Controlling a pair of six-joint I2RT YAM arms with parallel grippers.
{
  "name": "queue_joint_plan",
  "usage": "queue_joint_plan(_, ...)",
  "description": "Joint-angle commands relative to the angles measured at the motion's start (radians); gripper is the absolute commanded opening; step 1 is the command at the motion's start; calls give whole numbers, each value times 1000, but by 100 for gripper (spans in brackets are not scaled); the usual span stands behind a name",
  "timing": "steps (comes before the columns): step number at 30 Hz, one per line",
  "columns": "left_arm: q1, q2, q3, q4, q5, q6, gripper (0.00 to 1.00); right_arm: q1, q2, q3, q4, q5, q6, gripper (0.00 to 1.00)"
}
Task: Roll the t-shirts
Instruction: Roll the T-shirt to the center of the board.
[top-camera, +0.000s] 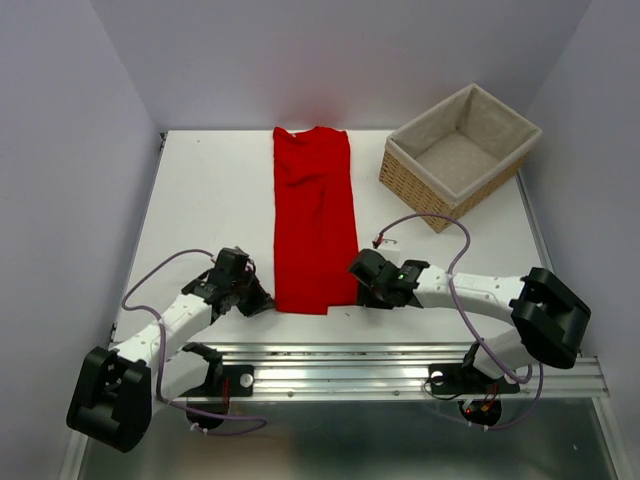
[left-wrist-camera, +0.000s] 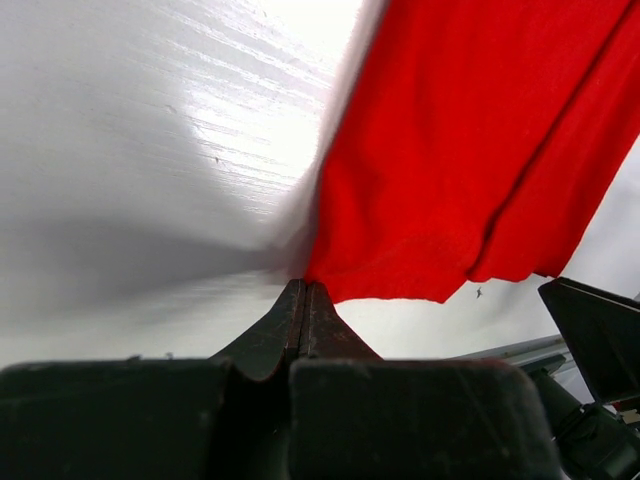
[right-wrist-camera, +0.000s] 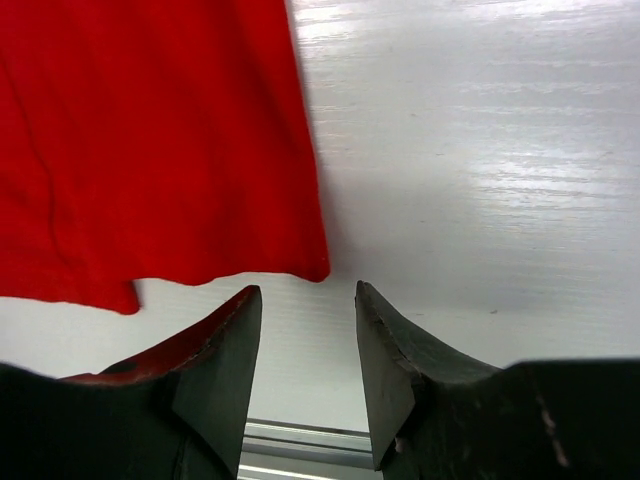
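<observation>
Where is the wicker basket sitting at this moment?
In the top view, the wicker basket sits at the far right corner of the table, to the right of the red t-shirt and not touching it.

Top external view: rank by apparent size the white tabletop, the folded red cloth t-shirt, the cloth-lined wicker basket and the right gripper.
1. white tabletop
2. folded red t-shirt and lined wicker basket: too alike to rank, and the basket's walls rise nearer the camera
3. right gripper: clearly smallest

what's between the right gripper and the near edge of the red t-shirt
Only bare white table. The right wrist view shows the right gripper, fingers apart, just short of the t-shirt hem.
</observation>
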Motion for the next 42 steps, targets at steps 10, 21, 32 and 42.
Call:
queue_joint_plan(10,-4,-64,15,-32,-20,-6,0,-69,-27,-100,186,-78,69,42)
queue_joint_plan(21,-4,-76,42,-49,-21,-11,0,-69,-55,-112,226,-87,40,1)
queue_joint_plan(32,-4,-82,141,-92,-41,-25,0,-69,-119,-46,126,-24,22,1)
queue_joint_plan(42,-1,11,225,-55,-32,-14,0,-79,-72,61,88,20,-23,1)
